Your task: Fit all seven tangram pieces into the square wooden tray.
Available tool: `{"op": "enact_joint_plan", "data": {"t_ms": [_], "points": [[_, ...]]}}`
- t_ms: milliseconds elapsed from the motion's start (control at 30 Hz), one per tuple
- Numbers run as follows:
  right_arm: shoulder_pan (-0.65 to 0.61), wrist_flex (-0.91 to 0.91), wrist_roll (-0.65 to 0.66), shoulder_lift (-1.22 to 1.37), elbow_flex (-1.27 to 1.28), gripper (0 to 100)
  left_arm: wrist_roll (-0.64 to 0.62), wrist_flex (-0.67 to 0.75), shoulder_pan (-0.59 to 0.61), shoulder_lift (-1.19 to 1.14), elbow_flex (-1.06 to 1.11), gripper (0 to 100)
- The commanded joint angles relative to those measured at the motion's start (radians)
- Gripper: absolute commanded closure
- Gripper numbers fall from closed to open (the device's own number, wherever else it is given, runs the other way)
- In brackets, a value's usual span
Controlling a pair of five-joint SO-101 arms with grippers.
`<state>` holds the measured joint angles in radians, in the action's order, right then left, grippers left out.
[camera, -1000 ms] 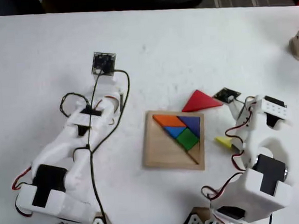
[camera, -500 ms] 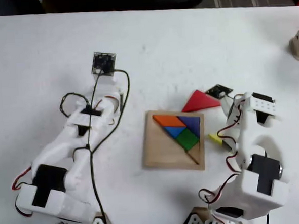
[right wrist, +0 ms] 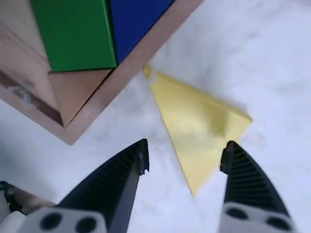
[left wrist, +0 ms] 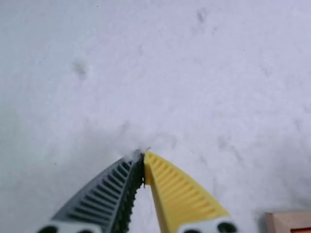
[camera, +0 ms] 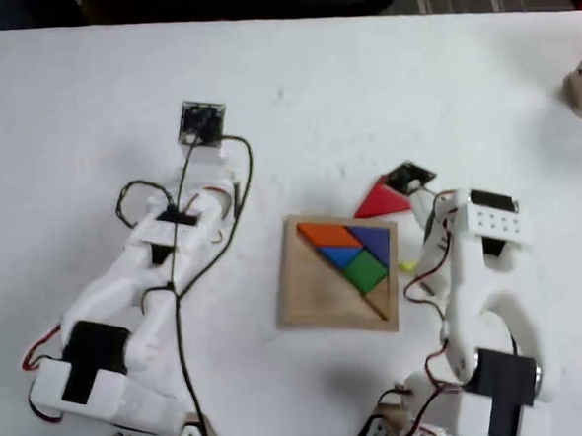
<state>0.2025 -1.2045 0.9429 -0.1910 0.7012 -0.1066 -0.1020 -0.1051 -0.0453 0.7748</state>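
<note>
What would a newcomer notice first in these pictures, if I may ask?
The wooden tray in the middle of the table stands out, one half packed with coloured pieces. A yellow triangle lies with a corner at the tray's rim, the right hand open over it; a red triangle lies just beyond the tray.

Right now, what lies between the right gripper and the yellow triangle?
Only bare table; in the right wrist view the yellow triangle pokes between the right gripper's fingers.

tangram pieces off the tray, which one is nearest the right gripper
The yellow triangle, lying beside the tray right in front of the open right gripper. The red triangle lies farther off, past the tray's far edge.
</note>
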Motion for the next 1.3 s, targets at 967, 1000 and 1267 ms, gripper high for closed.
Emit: {"op": "enact_joint_plan", "data": {"t_ms": [967, 1000, 1267], "points": [[1.110, 0.693, -0.186, 0.280, -0.087, 65.1, 0.172, -0.436, -0.723, 0.305, -0.071, 84], [1.090, 0.648, -0.186, 0.291, -0.110, 65.1, 0.166, -0.436, -0.680, 0.300, -0.069, 85], [0.800, 0.102, -0.084, 0.216, -0.196, 65.7, 0.164, -0.480, -0.321, 0.303, -0.014, 89]]}}
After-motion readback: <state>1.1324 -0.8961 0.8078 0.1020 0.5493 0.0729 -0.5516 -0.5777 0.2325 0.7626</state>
